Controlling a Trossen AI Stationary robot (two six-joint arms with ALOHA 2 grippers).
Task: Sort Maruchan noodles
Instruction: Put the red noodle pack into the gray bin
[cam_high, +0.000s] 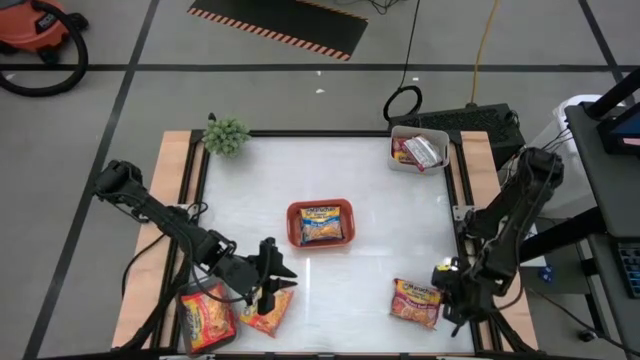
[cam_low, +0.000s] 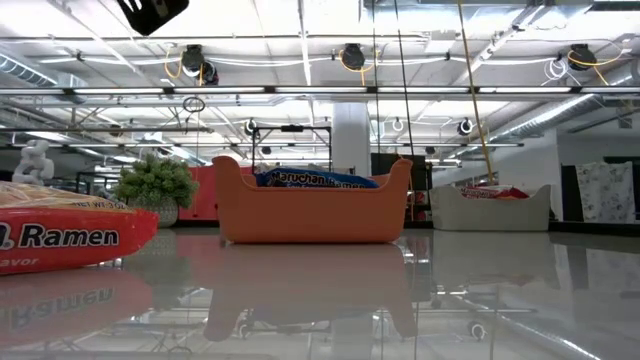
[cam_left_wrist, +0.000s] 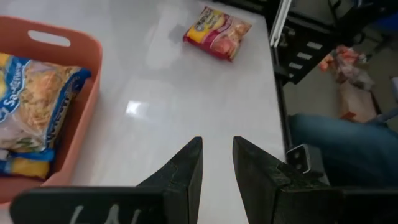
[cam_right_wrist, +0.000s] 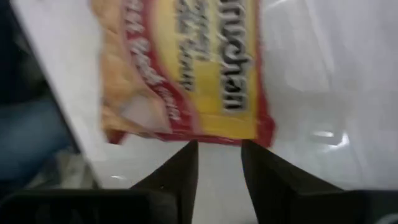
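Observation:
Two orange-red Maruchan packets lie flat at the table's near-left corner; one fills the low view's left. My left gripper hovers just beyond them, empty and open by a narrow gap, pointing toward the table's right. A red-yellow packet lies flat near the near-right corner. My right gripper is low beside it, open by a narrow gap, its fingertips just short of the packet's edge. A blue-yellow packet lies in the orange-red tray.
A pale tray at the far-right corner holds red-pink packets. A small green plant stands at the far-left corner. Bare tabletop lies between the trays and the near packets. A person's leg in jeans is beyond the near edge.

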